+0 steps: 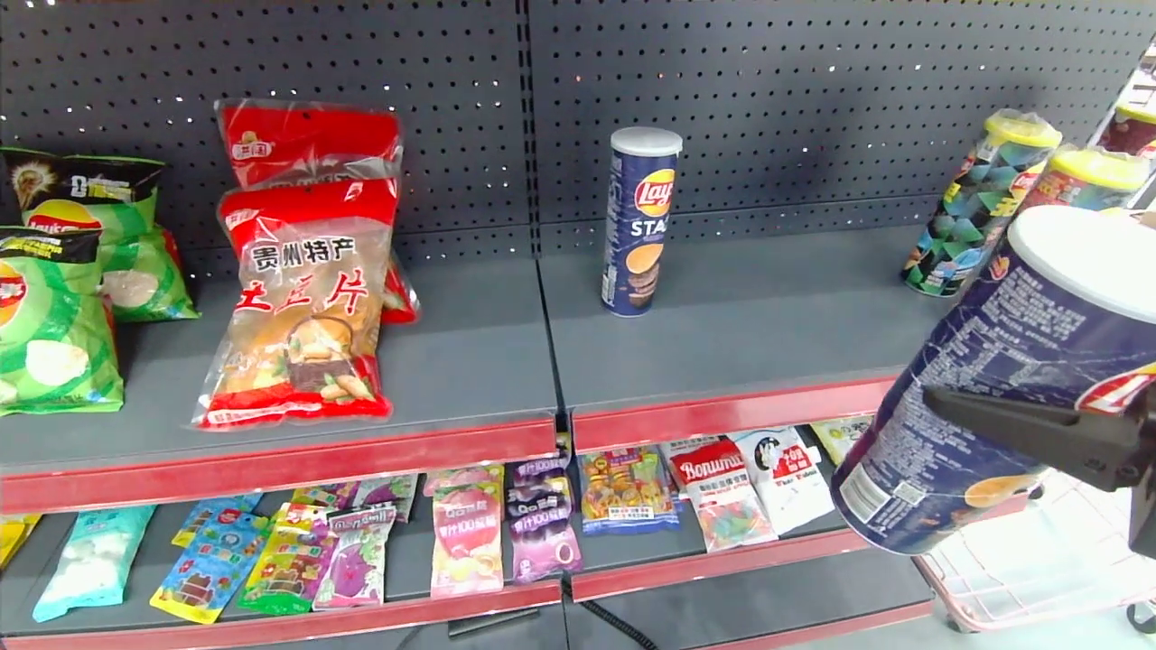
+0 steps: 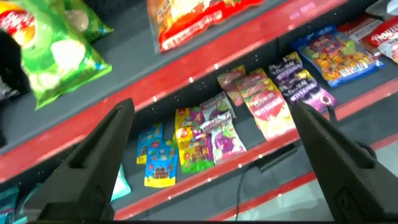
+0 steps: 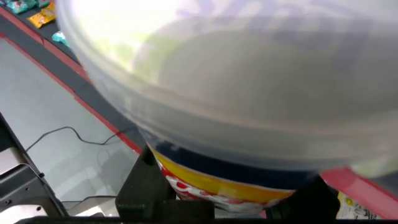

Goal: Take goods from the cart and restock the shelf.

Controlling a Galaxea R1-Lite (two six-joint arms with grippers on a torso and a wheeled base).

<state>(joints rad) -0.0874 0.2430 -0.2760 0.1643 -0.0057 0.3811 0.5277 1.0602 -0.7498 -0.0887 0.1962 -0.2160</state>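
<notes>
A dark blue cardboard chip can with a white plastic lid is held in the air at the right end of the shelving. It is tilted, lid up and leaning to the right. The right gripper pinches it around the middle, and one black finger lies across the can's front. Below it sits a pink wire cart.

On the upper grey metal shelf with a red front edge, a matching blue chip can stands upright near the middle, well apart from the held one. Two multicoloured cans with yellow lids stand at the far right. Red and clear snack bags and green chip bags lean at the left.

The left gripper hangs with its fingers spread wide and nothing between them, above small bright candy packets on the lower shelf.
</notes>
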